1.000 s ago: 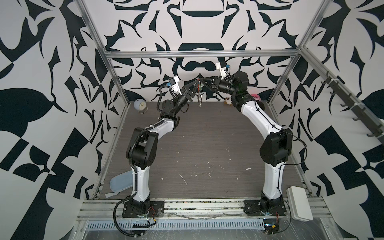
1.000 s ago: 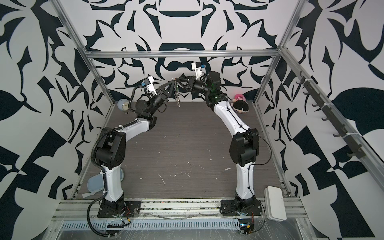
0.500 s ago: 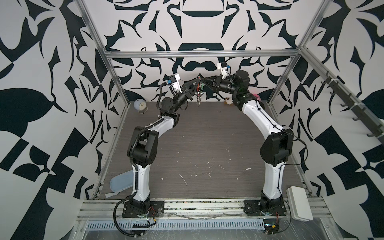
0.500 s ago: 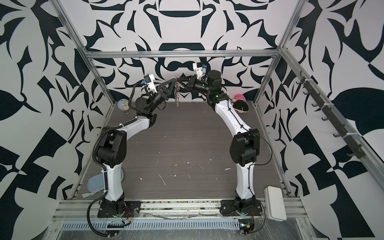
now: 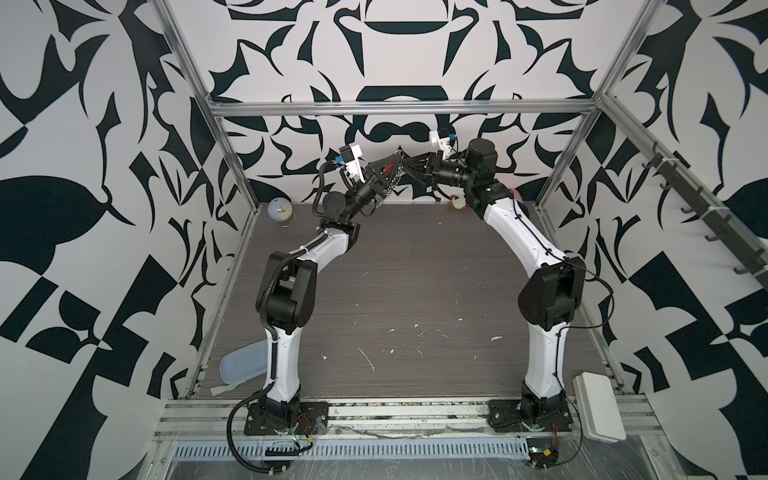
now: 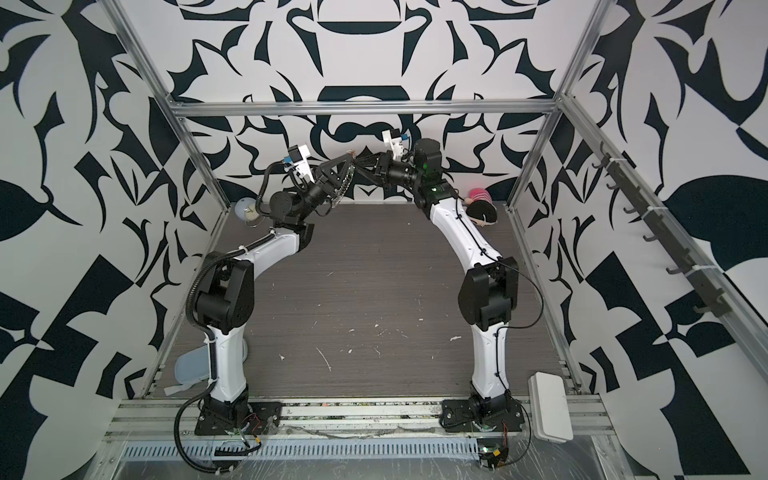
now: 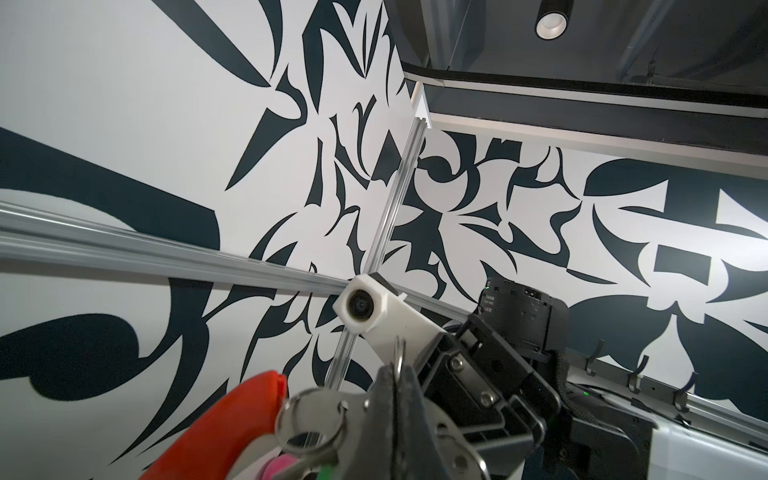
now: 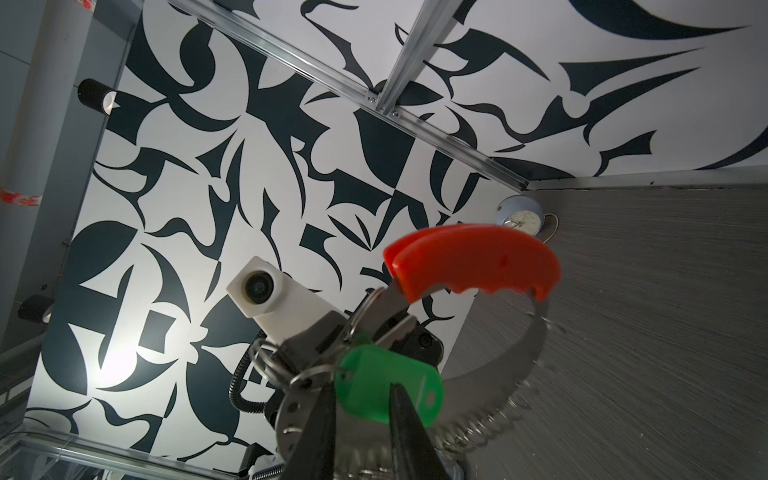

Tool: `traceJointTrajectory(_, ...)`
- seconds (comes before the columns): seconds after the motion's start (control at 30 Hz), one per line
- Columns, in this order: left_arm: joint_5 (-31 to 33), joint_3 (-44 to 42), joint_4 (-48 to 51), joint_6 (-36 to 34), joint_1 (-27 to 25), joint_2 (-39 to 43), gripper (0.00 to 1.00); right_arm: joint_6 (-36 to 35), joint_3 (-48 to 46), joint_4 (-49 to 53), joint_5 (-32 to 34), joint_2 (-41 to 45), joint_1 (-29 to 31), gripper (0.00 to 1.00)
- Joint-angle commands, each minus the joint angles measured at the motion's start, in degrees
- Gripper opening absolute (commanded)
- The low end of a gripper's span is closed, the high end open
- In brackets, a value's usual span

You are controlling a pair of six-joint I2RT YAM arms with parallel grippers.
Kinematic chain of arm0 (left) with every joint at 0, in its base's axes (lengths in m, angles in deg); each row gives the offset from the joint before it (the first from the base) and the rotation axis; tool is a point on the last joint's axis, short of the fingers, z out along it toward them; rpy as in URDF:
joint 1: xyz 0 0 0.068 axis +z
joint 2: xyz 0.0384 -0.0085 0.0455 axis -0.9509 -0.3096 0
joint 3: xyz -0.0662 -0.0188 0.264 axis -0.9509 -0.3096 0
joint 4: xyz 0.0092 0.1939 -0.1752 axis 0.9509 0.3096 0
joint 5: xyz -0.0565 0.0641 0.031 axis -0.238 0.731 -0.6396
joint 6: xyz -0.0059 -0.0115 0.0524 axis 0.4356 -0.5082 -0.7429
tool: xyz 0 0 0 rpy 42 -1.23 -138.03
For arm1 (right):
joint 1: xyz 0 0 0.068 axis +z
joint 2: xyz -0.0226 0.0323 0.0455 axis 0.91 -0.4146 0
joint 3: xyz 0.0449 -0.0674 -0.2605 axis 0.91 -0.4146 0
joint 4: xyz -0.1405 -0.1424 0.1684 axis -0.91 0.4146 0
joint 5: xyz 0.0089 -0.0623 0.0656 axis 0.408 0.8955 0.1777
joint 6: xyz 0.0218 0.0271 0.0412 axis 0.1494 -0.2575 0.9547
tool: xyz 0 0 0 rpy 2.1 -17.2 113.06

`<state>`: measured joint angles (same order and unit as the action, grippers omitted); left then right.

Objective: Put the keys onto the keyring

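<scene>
Both arms meet high at the back of the table. My left gripper (image 7: pixel 397 382) (image 5: pixel 394 166) is shut on a thin silver edge of the keyring (image 8: pixel 536 345), which is a wide metal loop with a red-orange grip (image 8: pixel 469 259) (image 7: pixel 232 424) and several small rings (image 5: pixel 390 189) (image 6: pixel 343 187). The keys, a green plastic tag (image 8: pixel 388 384), hang from a small ring beside the loop. My right gripper (image 8: pixel 359 386) (image 6: pixel 362 161) stands at the tag with its dark fingers (image 8: pixel 405 419) apart, one on each side. Only a green sliver (image 7: pixel 328 473) appears in the left wrist view.
A small round clock (image 5: pixel 279 210) sits in the back left corner. A pink and black plush toy (image 6: pixel 482 208) lies behind the right arm. A pale blue pad (image 5: pixel 243 365) is at the front left and a white box (image 5: pixel 598 409) at the front right. Hooks (image 5: pixel 706 208) line the right wall.
My right gripper's jaws have come apart at the green tag. My left gripper has tipped a little upward with the keyring, which hung lower a second ago.
</scene>
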<state>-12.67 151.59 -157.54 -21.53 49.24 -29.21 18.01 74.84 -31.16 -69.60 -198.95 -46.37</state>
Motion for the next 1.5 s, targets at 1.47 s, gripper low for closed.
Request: traceJointTrajectory(1.47,-2.0,-3.2,-5.6,3.2,0.4,3.5,0.0,-20.6,1.2,8.5,5.4,7.7,-1.0,0.36)
